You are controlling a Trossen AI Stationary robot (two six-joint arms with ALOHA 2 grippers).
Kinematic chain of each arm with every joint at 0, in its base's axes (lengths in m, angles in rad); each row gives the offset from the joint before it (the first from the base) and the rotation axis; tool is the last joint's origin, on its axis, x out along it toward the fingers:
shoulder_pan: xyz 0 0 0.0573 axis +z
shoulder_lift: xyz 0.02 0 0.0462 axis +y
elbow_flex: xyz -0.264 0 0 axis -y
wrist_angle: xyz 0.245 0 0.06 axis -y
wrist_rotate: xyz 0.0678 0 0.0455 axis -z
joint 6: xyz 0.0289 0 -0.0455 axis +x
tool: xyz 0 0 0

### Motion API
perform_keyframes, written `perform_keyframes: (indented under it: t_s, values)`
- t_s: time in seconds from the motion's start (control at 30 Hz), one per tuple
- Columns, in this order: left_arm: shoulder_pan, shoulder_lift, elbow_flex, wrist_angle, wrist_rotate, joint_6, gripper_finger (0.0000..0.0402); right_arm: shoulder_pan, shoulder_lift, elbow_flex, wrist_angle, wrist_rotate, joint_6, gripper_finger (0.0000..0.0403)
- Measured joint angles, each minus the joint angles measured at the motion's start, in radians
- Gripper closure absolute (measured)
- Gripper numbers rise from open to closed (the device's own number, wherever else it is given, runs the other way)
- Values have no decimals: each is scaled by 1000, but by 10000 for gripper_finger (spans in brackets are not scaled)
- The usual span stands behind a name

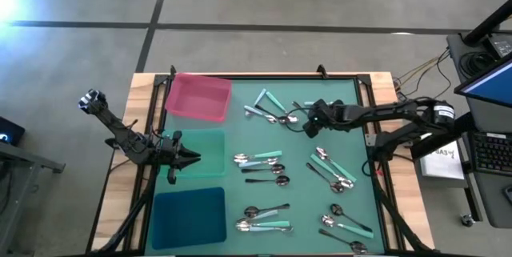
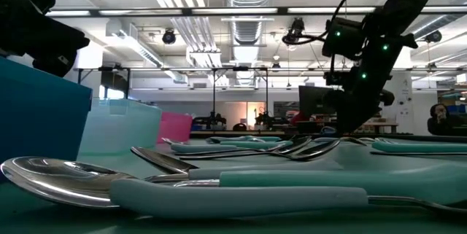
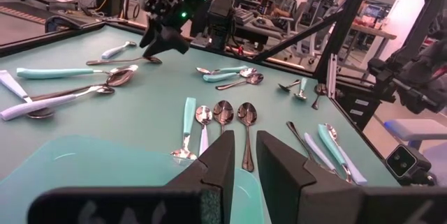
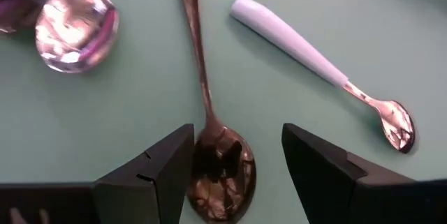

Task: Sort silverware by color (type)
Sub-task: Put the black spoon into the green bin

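Silverware point(image 1: 270, 163) lies scattered across your teal mat point(image 1: 304, 201). Your right gripper point(image 4: 234, 158) hangs with fingers spread wide, straddling the bowl of an all-silver spoon point(image 4: 209, 126), a pale-handled spoon point(image 4: 314, 67) just beside it. Your left gripper point(image 3: 244, 165) waits over the light green tray point(image 3: 84, 168), fingers narrow, holding nothing.

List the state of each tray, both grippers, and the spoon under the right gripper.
pink tray: upright, looks empty.
mint tray: upright, looks empty.
blue tray: upright, looks empty.
left gripper: over the mint tray, fingers close together with a narrow gap, holding nothing.
right gripper: open, low over the mat, straddling a spoon bowl.
all-silver spoon: flat on the mat, not gripped.
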Motion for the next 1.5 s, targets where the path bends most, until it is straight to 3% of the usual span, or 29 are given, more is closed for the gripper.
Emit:
perform_keyframes:
  t_s: [0.5,0.67,0.93,1.5]
  values:
    - [0,0,0,0,0,0,357,-17,118,9,54,13,-13,197]
    - [0,0,0,0,0,0,357,-18,109,9,58,-1,-21,246]
    - [0,0,0,0,0,0,357,-17,99,11,63,13,-58,381]
    - [0,0,0,0,0,0,357,-18,-81,4,51,-155,-144,396]
